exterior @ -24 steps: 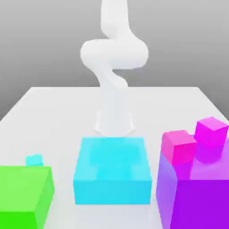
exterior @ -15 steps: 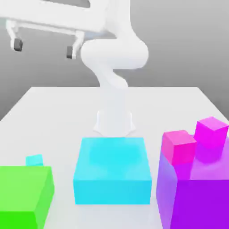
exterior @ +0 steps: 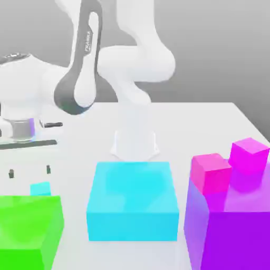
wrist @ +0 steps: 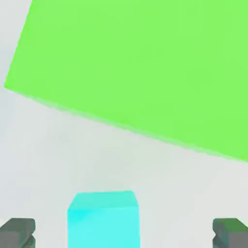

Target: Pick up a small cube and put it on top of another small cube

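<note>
A small cyan cube (exterior: 40, 189) sits on the white table (exterior: 211, 121) at the exterior view's left, just behind the big green block (exterior: 26, 227). My gripper (exterior: 29, 171) hangs open a little above the cube, its two dark fingertips (exterior: 48, 169) spread wide and nothing between them. In the hand view the small cyan cube (wrist: 103, 218) lies on the table between the spread fingertips (wrist: 18, 232) of my gripper (wrist: 124, 233), nearer to one of them, with the green block (wrist: 145, 63) beyond it.
A large cyan block (exterior: 133, 200) stands in the middle, in front of the arm's base (exterior: 134, 142). At the exterior view's right a big purple block (exterior: 232, 232) carries two small magenta cubes (exterior: 211, 171) (exterior: 249, 154).
The arm has swung into view and come down at the exterior view's left; the open gripper dropped from high up to just above the small cyan cube. No block has moved.
</note>
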You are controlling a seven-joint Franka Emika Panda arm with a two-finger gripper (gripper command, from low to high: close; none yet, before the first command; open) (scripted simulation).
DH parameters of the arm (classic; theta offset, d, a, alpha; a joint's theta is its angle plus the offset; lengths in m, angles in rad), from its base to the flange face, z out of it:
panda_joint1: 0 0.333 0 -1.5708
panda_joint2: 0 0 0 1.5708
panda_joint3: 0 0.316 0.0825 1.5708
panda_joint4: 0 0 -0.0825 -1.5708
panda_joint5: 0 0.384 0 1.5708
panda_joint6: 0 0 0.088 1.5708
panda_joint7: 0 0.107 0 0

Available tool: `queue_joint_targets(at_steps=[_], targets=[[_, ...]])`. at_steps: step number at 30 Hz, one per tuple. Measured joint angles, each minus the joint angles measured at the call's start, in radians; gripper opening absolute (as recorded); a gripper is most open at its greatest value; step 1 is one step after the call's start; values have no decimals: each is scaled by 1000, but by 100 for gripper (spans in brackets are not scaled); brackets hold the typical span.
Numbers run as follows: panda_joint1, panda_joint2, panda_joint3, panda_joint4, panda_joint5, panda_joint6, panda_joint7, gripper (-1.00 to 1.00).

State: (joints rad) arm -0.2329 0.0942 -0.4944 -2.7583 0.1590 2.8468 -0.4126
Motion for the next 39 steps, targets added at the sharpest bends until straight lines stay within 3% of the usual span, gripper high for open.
queue_joint_targets(at_steps=[5, 6, 13, 18, 21, 27, 39], targets=[[-175, 184, 234, 39, 270, 128, -214, 0], [-206, 207, 270, 45, 294, 146, -233, -100], [-209, 206, 272, 45, 292, 144, -232, -100], [-98, 45, 104, 3, 46, 32, -47, -100], [-90, -41, 65, 28, -104, -33, 68, -100], [50, -114, 145, 164, -182, -219, 286, -100], [331, -233, 356, 435, -191, -612, 659, -100]])
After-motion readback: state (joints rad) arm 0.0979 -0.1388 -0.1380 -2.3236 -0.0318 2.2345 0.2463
